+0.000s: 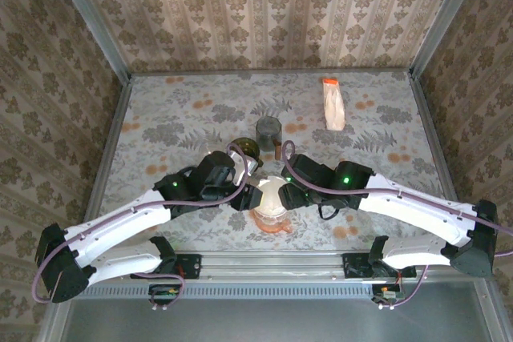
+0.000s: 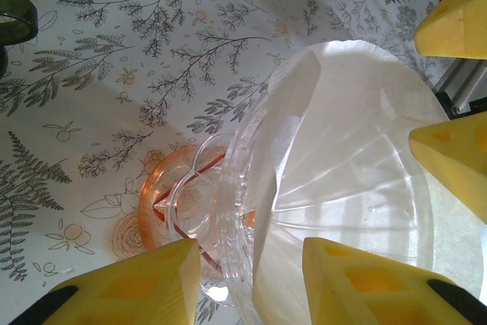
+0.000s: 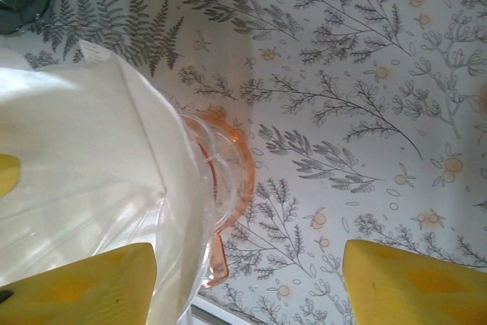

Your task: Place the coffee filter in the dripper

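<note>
One table (image 1: pixel 176 118) with a leaf-pattern cover carried everything. Two arms, left arm (image 1: pixel 120 226) and right arm (image 1: pixel 417 206), met over its near middle.

The dripper (image 2: pixel 236 173), clear with a pink foot, stood under both grippers. The white filter (image 2: pixel 358 127) sat inside it, and its edge rose a little above the rim.

The left gripper (image 2: pixel 255 245) had its jaws partly spread, one finger outside the dripper wall and the other over the filter. With wall and paper between them, I cannot tell whether they pinched.

The right gripper (image 3: pixel 249 253) had its jaws wide apart. One finger was at the filter's edge and the other was over bare table, so nothing was pinched.

A packet (image 1: pixel 333 106) with an orange end lay well beyond the right jaws. A dark glass (image 1: pixel 268 130) stood beyond both jaws. A green thing (image 1: pixel 244 148) was just beyond the left jaws. A small brown piece (image 1: pixel 278 150) stood between the glass and the jaws.
</note>
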Available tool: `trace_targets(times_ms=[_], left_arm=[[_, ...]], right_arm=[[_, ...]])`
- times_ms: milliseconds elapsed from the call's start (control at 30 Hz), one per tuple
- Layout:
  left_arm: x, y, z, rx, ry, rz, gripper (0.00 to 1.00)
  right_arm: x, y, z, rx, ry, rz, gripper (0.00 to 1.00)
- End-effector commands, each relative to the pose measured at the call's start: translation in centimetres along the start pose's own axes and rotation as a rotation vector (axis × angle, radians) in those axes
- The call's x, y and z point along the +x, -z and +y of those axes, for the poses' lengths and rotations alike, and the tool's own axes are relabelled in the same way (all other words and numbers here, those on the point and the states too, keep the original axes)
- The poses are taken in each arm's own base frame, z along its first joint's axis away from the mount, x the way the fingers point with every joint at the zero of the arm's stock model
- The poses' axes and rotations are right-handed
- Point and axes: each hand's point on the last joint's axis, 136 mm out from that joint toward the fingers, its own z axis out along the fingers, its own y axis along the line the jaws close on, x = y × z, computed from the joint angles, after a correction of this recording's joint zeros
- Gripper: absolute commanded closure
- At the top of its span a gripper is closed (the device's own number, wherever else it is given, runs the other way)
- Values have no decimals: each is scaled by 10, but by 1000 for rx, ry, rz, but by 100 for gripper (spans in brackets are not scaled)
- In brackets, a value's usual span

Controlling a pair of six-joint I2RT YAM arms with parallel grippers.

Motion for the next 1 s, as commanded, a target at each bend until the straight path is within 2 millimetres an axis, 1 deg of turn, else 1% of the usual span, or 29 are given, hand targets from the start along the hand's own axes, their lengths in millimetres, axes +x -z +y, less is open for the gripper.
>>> trace_targets(times_ms=[0, 100, 167, 267, 333, 433, 533, 633, 700, 800, 867, 967], left_arm=[[0, 1, 2, 2, 16, -12, 58], [1, 0, 3, 1, 17, -8, 58], [1, 0, 3, 2, 18, -7, 58], [1, 0, 3, 2, 21, -7, 58], [0, 0, 4, 3, 23, -10, 58], [0, 0, 3, 5, 24, -10, 58], [1, 0, 4, 3, 25, -7, 58], [1, 0, 4, 5, 26, -6, 58], [1, 0, 5, 4, 26, -7, 58], [1, 0, 5, 6, 30, -10, 58], [2, -1, 5, 11, 30, -9, 58], [1, 0, 5, 13, 31, -12, 58]], right_arm=[[0, 3, 15, -57, 32, 19, 34], [8, 2, 13, -47, 44, 44, 39], [11, 5, 11, -44, 47, 50, 41], [13, 9, 6, -35, 54, 54, 41], [12, 10, 7, -35, 62, 54, 40], [0, 12, 15, -55, 60, 24, 34], [-17, 17, 23, -69, 59, -10, 31], [-23, 11, 28, -67, 47, 17, 29], [-19, 0, 27, -56, 35, 60, 30], [-11, -14, 26, -47, 29, 100, 34], [-8, -18, 26, -47, 22, 111, 38], [-5, -18, 23, -38, 19, 114, 40]])
